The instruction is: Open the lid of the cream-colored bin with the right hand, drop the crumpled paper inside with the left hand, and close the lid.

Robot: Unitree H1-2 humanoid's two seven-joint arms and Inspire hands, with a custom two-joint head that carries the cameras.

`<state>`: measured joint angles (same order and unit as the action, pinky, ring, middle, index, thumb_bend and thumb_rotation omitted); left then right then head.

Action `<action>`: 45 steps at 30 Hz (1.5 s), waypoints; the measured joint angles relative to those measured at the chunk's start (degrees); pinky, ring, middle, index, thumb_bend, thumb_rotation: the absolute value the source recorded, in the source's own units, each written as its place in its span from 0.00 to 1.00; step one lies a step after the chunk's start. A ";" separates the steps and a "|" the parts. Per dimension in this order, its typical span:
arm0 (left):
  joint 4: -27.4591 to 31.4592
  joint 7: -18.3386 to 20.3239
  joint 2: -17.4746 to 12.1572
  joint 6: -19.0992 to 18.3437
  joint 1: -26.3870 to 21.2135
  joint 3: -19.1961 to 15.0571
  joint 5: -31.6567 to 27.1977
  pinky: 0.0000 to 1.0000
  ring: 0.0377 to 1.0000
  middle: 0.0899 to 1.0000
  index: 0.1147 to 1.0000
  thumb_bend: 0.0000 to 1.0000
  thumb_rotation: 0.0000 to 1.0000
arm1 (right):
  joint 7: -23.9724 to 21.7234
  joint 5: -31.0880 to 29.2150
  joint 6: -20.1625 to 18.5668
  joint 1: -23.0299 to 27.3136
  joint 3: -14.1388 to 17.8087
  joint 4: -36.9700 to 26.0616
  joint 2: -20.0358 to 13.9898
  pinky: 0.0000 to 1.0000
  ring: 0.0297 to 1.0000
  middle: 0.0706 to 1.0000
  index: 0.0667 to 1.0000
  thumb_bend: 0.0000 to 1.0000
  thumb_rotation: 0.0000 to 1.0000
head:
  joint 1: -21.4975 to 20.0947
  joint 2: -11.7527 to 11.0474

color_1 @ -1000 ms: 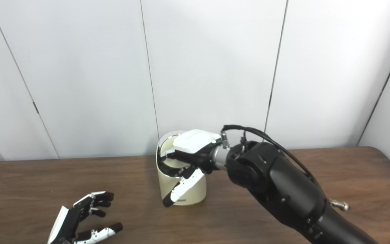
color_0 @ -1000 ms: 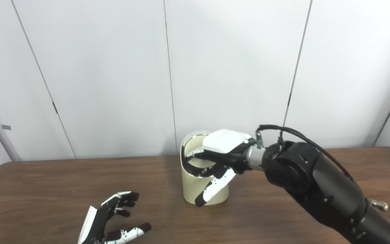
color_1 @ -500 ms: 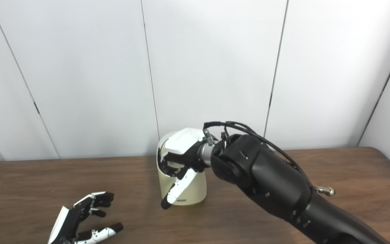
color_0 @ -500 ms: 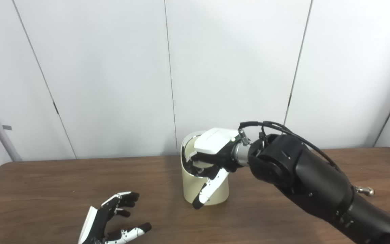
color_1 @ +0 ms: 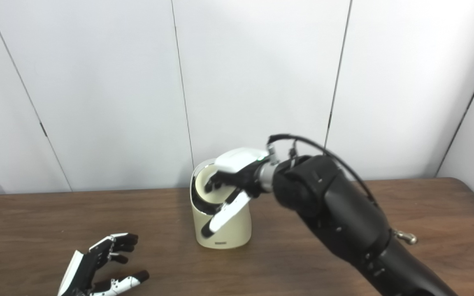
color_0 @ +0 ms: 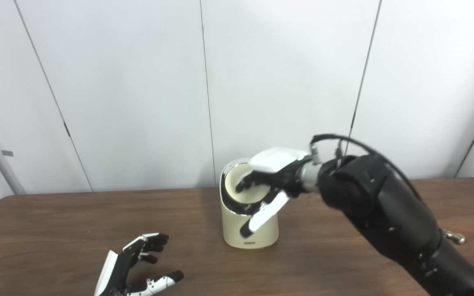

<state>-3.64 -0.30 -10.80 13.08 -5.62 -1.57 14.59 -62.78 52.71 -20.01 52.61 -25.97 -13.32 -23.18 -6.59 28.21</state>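
Note:
The cream-colored bin (color_0: 232,230) stands on the table's middle near the back. Its slanted top has a chrome ring, and the cream lid (color_0: 242,192) shows inside that ring. My right hand (color_0: 273,177) hovers at the lid's upper right. Its curled fingertips (color_1: 211,185) are at the lid's face and its thumb (color_0: 261,213) hangs down in front of the bin wall. It grips nothing. My left hand (color_0: 132,269) lies low at the front left, palm facing right, fingers spread, with nothing in it. No crumpled paper shows in either view.
The brown wooden table (color_0: 56,222) runs across the whole picture, with a white panelled wall (color_0: 138,82) right behind the bin. My black right forearm (color_0: 385,213) crosses the table's right half, with a cable looping over the wrist.
My right hand has risen and drawn back a little from the bin's mouth. A dark band still shows inside the ring below the cream lid. My left hand has stayed still.

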 measured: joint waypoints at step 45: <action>0.27 0.91 -1.01 0.61 0.95 -0.82 -4.01 0.63 0.72 0.72 0.70 0.92 0.26 | 56.89 -32.26 27.55 -43.85 30.87 6.71 9.89 0.79 0.86 0.86 0.88 0.92 0.78 | 1.49 1.23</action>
<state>-3.37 0.61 -11.81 13.68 -4.66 -2.40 10.59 -5.89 20.45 7.54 8.76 4.89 -6.61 -13.29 -5.10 29.44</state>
